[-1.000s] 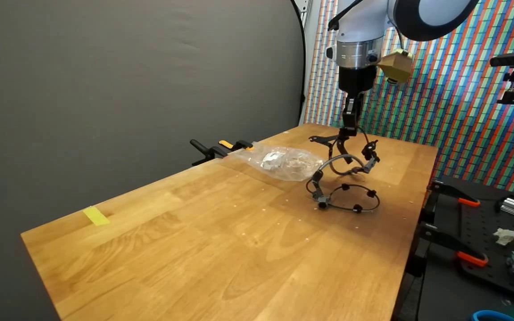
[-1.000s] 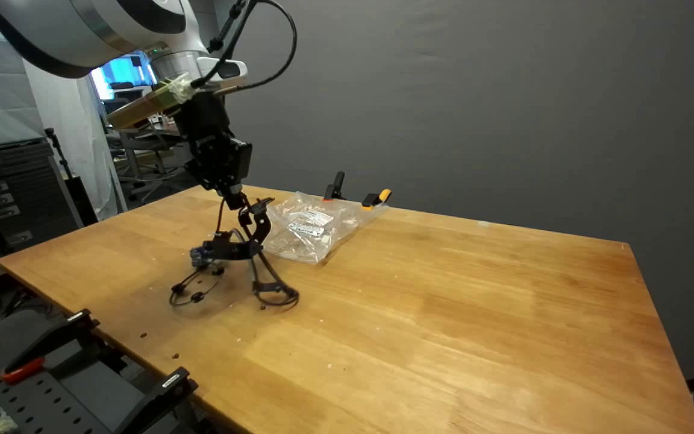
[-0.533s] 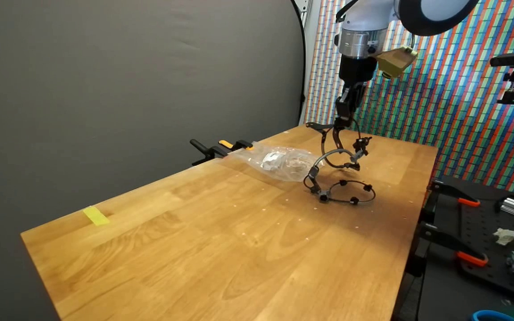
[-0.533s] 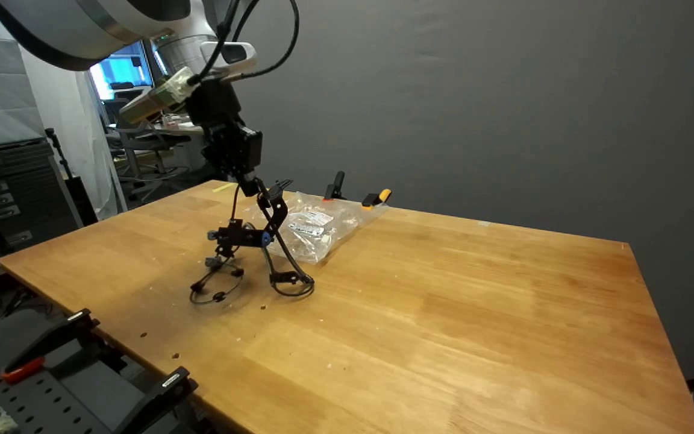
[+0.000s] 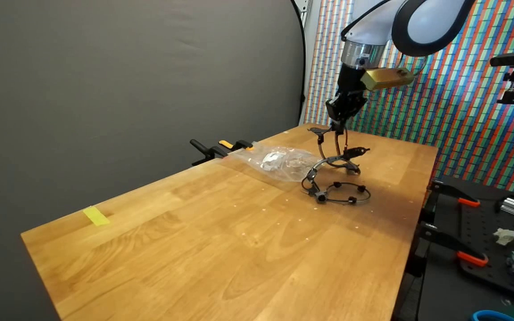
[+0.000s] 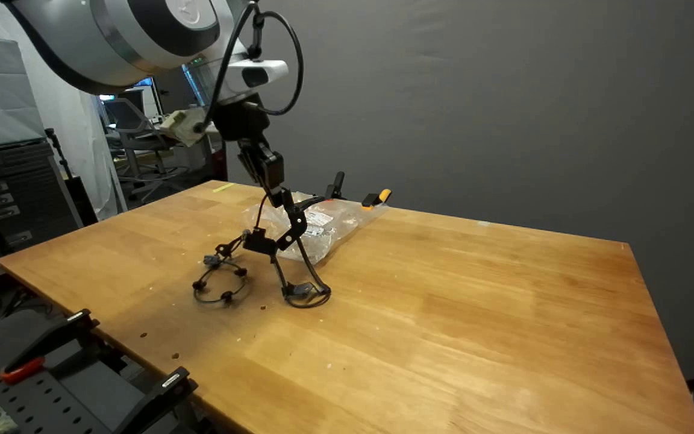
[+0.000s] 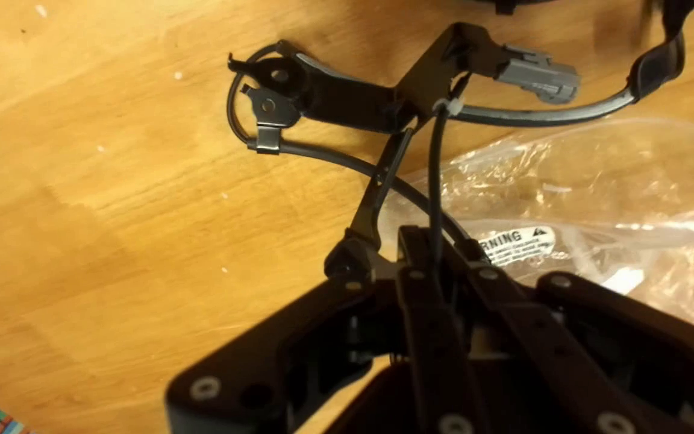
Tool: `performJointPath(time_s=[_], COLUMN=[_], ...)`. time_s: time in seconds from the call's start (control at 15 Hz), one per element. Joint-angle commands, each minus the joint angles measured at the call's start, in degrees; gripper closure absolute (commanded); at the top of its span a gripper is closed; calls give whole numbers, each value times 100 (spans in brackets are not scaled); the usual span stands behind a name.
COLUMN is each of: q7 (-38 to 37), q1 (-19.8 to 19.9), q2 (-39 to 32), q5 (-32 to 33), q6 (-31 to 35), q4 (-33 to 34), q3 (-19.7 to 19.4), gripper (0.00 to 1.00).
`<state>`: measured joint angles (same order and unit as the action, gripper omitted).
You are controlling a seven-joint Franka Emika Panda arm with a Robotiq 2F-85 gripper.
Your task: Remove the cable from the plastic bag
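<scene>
Cable [image 6: 259, 242] is pinched in your tool [image 7: 440, 247], outside the bag [image 5: 286, 166], which lies near it on the bench [image 5: 221, 240]

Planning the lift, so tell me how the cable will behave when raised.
The cable probably bends yet springs back, since its loops look rounded. It may swing once clear of the table: the gripper holds it near the top. Its brackets jut out, so they could snag.

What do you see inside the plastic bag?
I make out no contents in the plastic bag, only its creases and white warning label. The cable is outside, held by the gripper, which covers part of the bag in the wrist view.
</scene>
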<state>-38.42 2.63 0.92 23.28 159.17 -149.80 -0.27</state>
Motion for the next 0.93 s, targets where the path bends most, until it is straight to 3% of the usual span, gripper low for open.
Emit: performJointPath(time_s=[0.0, 0.27, 0.6, 0.67, 0.73, 0.87], q7=[-1246, -3055, -5191, -5596, -6003, -6470], q1=[291, 231, -89, -129, -185, -320], q2=[-377, -592, -675, -746, -819, -925], q5=[751, 2224, 3741, 4062, 4384, 4740], q6=[732, 896, 260, 107, -51, -320], q4=[59, 380, 1052, 1103, 1127, 1090], q3=[-289, -957, -1474, -1432, -1365, -1209], gripper=[99, 99, 96, 70, 70, 56])
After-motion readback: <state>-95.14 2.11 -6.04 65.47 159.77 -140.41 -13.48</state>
